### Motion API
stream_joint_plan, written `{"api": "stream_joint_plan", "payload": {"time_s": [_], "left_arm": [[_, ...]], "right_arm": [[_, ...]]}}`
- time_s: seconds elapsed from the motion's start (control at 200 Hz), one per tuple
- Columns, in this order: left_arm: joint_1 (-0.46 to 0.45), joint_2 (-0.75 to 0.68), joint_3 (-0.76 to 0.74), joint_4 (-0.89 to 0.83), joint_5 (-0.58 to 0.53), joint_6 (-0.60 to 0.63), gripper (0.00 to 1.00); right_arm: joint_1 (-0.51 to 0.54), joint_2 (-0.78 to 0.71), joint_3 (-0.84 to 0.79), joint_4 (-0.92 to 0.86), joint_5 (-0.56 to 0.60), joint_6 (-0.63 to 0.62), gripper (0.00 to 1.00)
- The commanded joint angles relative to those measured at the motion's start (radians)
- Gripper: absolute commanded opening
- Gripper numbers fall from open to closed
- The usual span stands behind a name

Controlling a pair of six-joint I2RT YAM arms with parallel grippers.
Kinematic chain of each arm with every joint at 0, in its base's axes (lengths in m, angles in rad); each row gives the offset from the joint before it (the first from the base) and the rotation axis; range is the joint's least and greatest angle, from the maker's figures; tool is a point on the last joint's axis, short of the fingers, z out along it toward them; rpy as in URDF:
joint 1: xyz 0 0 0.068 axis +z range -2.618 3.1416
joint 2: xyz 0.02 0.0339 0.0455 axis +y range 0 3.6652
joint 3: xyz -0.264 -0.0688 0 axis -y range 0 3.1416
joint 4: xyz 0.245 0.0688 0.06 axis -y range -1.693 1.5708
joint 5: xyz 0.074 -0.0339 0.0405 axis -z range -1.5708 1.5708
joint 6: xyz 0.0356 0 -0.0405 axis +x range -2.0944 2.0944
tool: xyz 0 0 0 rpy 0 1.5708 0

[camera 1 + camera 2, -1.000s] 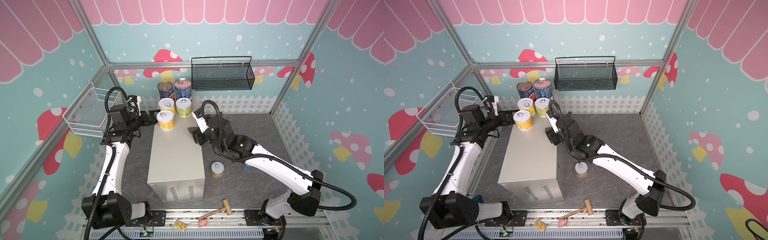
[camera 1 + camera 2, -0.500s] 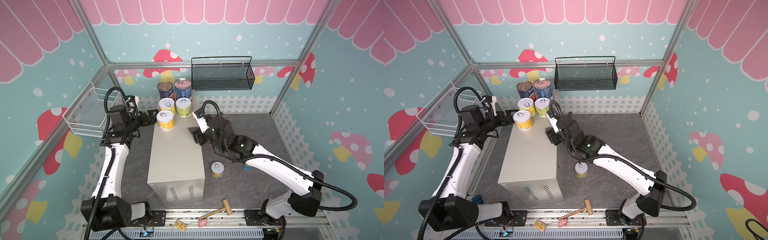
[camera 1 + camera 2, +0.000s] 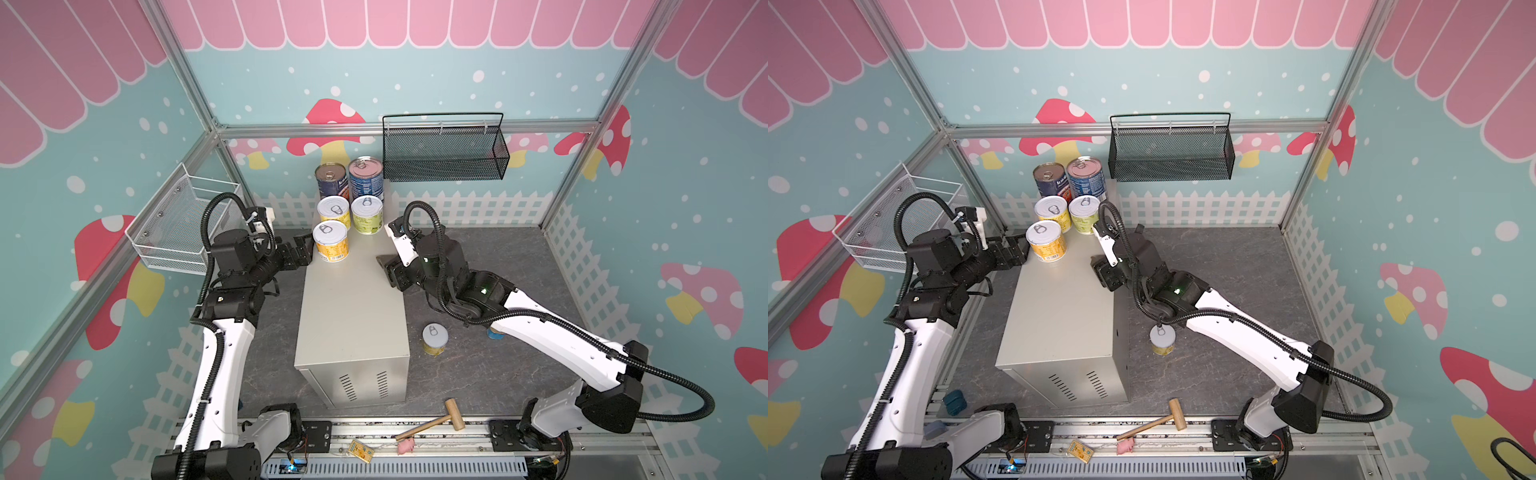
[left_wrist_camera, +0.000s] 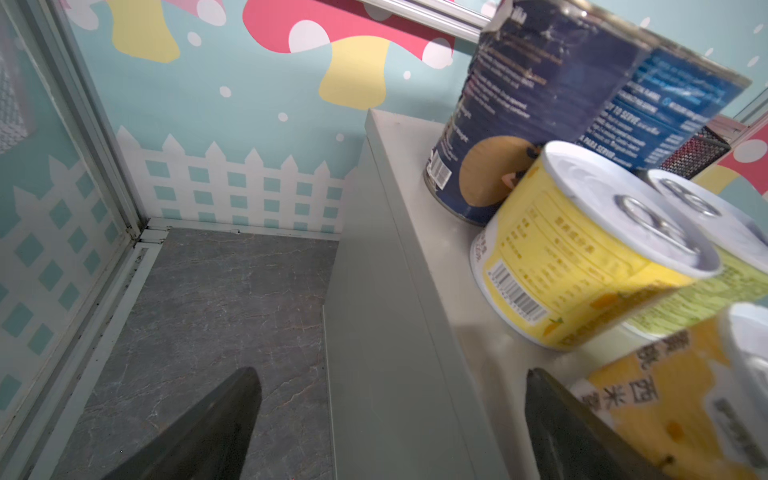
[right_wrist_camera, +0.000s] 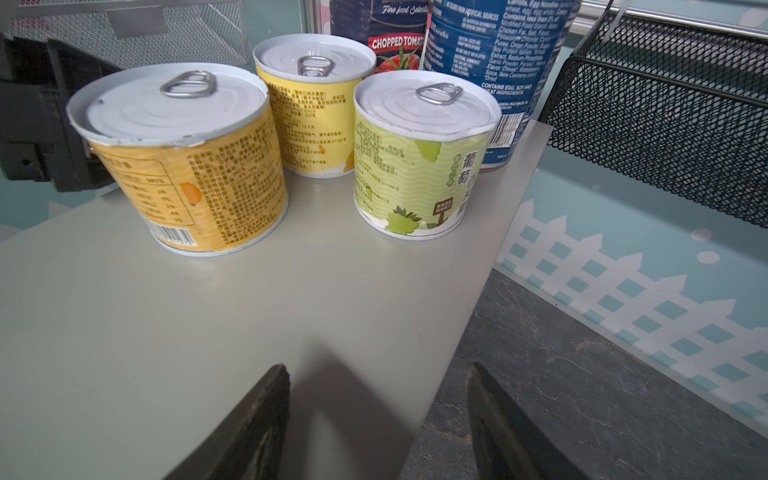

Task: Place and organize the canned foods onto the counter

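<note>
We log the long beige-grey metal counter (image 3: 353,299) carrying two tall dark-blue-label cans (image 3: 365,178), two short yellow-label cans (image 3: 331,241) and a short green-label can at its far end; a third yellow-label can (image 3: 434,340) stands on the grey floor (image 3: 478,374) beside it. Left fingers (image 4: 216,428) spread wide, empty; right fingers (image 5: 257,424) parted, empty.

Counter (image 3: 353,299): plain beige-grey. Tall tomato can (image 5: 382,37): navy label, red tomatoes. Second tall can (image 5: 498,50): brighter blue label, white text. Front short can (image 5: 187,166): orange-yellow label, silver lid. Green-label can (image 5: 415,166): pale green wavy pattern. Floor (image 3: 532,266): dark grey, marble-veined. Walls (image 3: 415,75): teal, white dots, red mushrooms, pink scallops. Mesh basket (image 3: 444,153): black.
</note>
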Motion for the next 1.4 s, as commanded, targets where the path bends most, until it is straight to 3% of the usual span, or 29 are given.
{"api": "stream_joint_plan", "payload": {"time_s": [0.0, 1.396], "left_arm": [[-0.013, -0.017, -0.026, -0.040, -0.029, 0.003, 0.99], [-0.043, -0.027, -0.072, -0.045, -0.080, 0.023, 0.99]], "right_arm": [[0.007, -0.030, 0.001, 0.011, 0.016, 0.003, 0.69], [0.007, -0.022, 0.020, -0.001, 0.016, -0.009, 0.69]]}}
